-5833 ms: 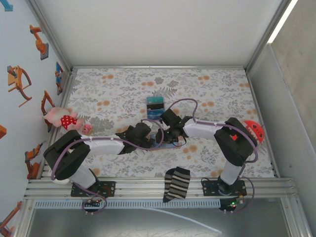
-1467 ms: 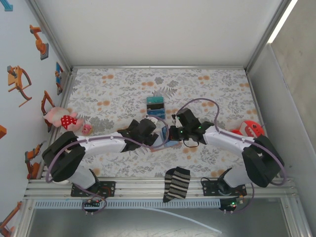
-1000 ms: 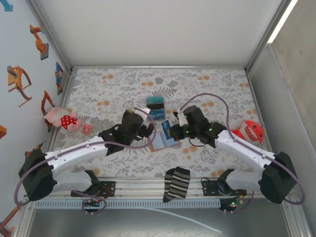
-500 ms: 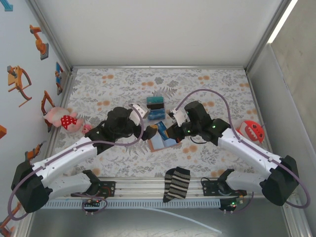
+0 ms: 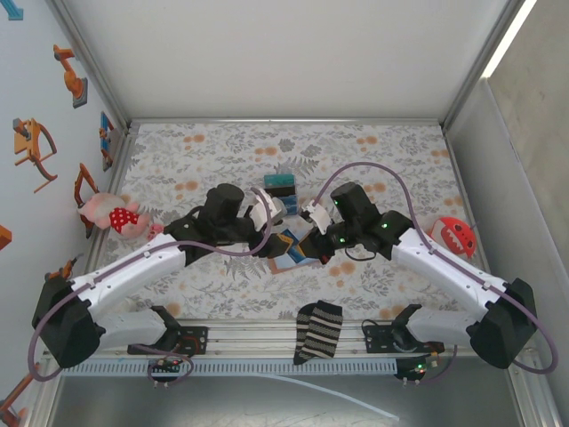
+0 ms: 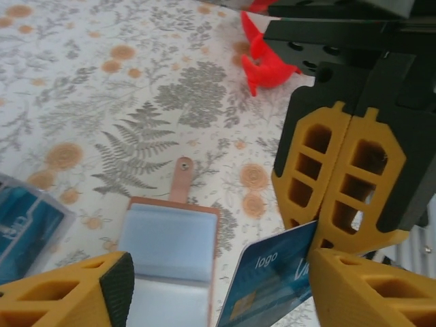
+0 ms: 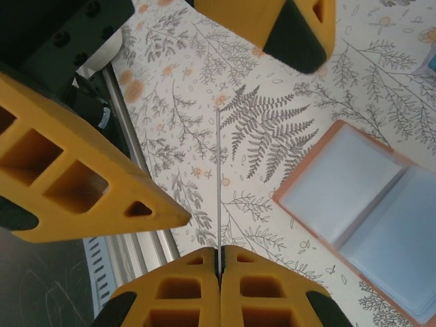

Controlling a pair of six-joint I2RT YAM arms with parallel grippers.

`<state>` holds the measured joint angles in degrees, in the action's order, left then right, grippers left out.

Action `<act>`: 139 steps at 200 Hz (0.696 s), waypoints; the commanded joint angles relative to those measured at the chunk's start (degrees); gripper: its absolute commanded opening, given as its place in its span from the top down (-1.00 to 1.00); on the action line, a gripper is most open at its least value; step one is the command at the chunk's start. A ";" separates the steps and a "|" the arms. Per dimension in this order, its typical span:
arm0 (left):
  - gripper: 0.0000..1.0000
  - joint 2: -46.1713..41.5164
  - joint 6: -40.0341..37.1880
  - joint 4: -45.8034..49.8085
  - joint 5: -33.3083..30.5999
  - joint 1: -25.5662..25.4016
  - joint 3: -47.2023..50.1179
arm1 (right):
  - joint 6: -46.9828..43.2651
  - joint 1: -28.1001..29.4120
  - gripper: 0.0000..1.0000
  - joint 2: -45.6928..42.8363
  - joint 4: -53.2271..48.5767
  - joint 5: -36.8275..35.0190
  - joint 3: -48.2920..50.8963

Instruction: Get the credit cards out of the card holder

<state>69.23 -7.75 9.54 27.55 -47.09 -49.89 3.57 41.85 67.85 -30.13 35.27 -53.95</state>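
Overhead, card holder (image 5: 281,261): lying open on the floral table (image 5: 400,160), near its centre.
Left wrist, right gripper (image 6: 325,240): fingers pressed together, pinching a blue credit card (image 6: 272,283) above the holder.
Left wrist, left gripper (image 6: 218,272): fingers spread, flanking that card.
Right wrist, card: seen edge-on as a thin line between the spread fingers, with a gap either side.

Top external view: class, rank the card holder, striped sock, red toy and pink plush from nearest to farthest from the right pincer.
1. Card holder, lying open just left of the right pincer.
2. Striped sock, at the near table edge.
3. Red toy, far right.
4. Pink plush, far left.
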 commanded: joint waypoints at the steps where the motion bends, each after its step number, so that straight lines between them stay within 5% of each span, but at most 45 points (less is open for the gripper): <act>1: -0.17 1.08 -3.21 2.50 7.69 0.48 -2.09 | -2.68 0.34 1.00 -1.02 -1.51 3.27 -2.05; 66: 1.00 1.03 -4.98 4.00 12.79 0.56 -2.34 | -3.36 0.34 0.97 -2.18 -1.34 2.61 -1.86; 93: 1.00 0.02 -5.41 4.28 12.76 0.60 -1.92 | -2.52 0.30 0.73 -2.70 -0.95 -0.06 -1.77; 111: 1.00 -1.13 -4.94 3.50 11.80 0.62 -1.00 | -1.46 0.24 0.29 -3.49 -0.17 -2.98 -1.28; 131: 1.00 -3.78 -3.27 0.90 8.92 0.77 1.35 | 0.11 0.25 0.07 -5.40 1.43 -6.00 -0.13; 139: 1.00 -5.33 -2.14 -0.65 7.30 0.77 2.59 | 0.95 0.19 -0.23 -6.60 2.47 -7.59 0.57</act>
<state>68.25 -11.46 12.19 38.00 -46.68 -49.91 2.63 41.85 64.97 -31.16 32.27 -53.98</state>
